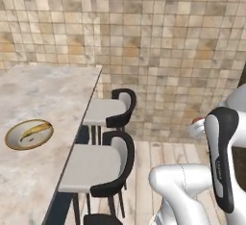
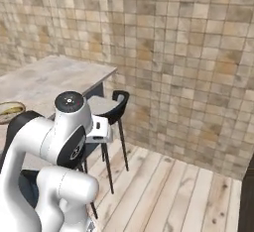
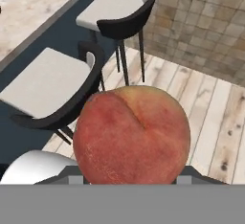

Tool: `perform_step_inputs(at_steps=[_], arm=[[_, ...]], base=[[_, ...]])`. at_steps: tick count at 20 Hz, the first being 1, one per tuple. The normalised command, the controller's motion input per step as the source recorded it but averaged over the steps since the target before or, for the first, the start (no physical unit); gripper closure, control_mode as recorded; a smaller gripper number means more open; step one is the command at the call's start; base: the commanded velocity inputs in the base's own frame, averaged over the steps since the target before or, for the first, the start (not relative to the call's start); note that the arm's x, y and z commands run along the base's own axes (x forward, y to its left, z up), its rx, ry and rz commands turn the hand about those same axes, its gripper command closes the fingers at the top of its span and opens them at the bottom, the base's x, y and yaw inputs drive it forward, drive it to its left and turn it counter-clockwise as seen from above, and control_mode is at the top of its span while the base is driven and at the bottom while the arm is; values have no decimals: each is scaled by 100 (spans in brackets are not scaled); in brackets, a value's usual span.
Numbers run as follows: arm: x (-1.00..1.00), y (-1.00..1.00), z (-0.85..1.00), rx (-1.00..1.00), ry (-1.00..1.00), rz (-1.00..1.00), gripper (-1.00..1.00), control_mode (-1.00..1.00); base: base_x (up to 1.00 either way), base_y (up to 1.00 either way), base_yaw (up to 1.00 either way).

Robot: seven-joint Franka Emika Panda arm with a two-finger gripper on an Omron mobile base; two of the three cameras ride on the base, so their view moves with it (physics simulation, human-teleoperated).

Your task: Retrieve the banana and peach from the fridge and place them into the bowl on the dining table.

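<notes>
The peach (image 3: 131, 134), orange-red with a crease, sits large between the jaws of my gripper (image 3: 129, 177), which is shut on it. In the left base view a sliver of the peach (image 1: 197, 120) shows at the hand, out over the wooden floor to the right of the stools. The banana (image 1: 34, 131) lies in the beige bowl (image 1: 13, 142) on the dining table (image 1: 43, 89). From the right side the bowl (image 2: 6, 115) sits at the far left edge with the banana (image 2: 10, 109) in it. The fridge is out of view.
Black-backed stools (image 1: 108, 111) (image 1: 98, 166) stand along the table's right edge, and in the hand view the stools (image 3: 115, 12) (image 3: 48, 84) lie between the hand and the dining table (image 3: 28, 3). A tiled wall (image 1: 168, 51) closes the back. Wooden floor (image 2: 173, 191) lies open to the right.
</notes>
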Motion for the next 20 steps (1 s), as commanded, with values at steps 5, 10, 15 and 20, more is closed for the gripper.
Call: perform_step_inputs(at_steps=[5,10,15,20], arm=[[0,0,0,0,0,0,100,100],[0,0,0,0,0,0,100,100],[0,0,0,0,0,0,100,100],[0,0,0,0,0,0,100,100]], base=[[25,0,61],[89,0,58],[100,-12,57],[100,-30,59]])
